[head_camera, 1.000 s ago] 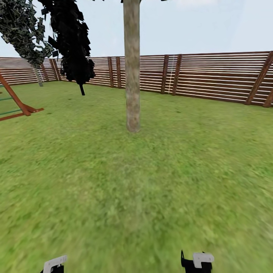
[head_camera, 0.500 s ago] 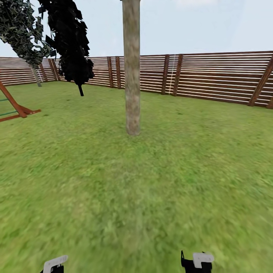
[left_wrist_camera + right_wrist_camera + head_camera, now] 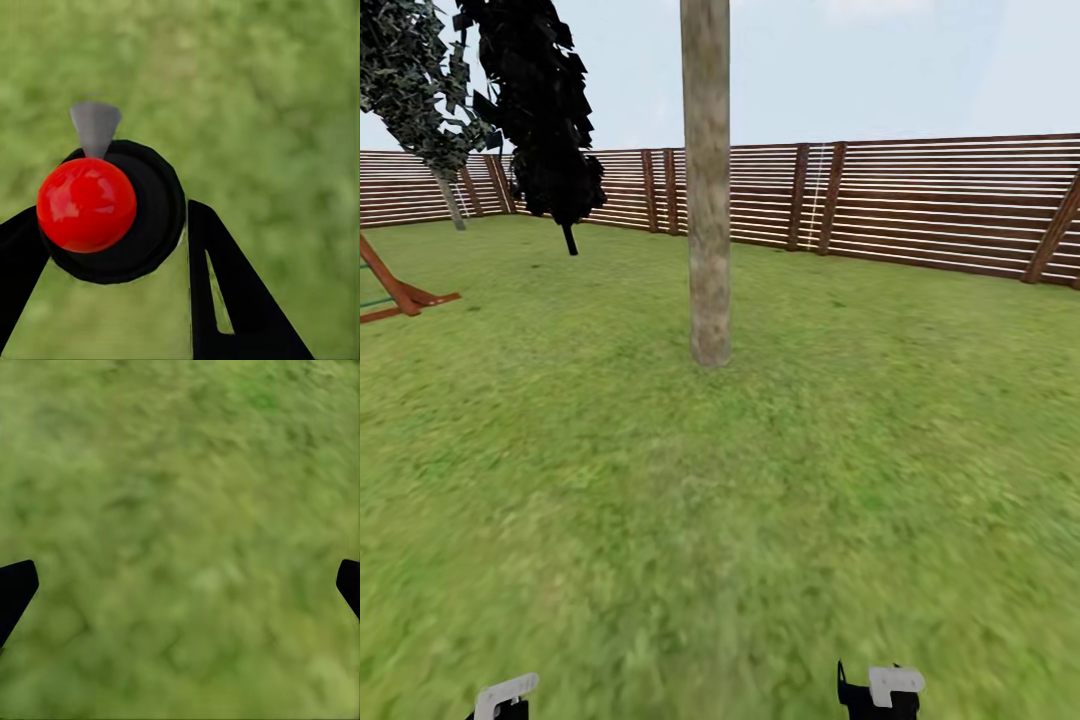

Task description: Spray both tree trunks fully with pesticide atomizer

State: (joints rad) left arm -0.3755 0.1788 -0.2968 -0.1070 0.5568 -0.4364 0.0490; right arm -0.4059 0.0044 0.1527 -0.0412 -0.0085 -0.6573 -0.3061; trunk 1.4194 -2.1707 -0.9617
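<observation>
Facing a tree trunk (image 3: 707,190) ahead on the lawn (image 3: 660,480), we see the slat fence (image 3: 920,205) behind it and a second tree (image 3: 420,80) far left beside a black cone tree (image 3: 545,110). Our left gripper (image 3: 112,247) pinches the pesticide atomizer (image 3: 112,210), red ball and grey nozzle showing. Our right gripper (image 3: 180,585) hangs spread wide over grass, holding nothing.
</observation>
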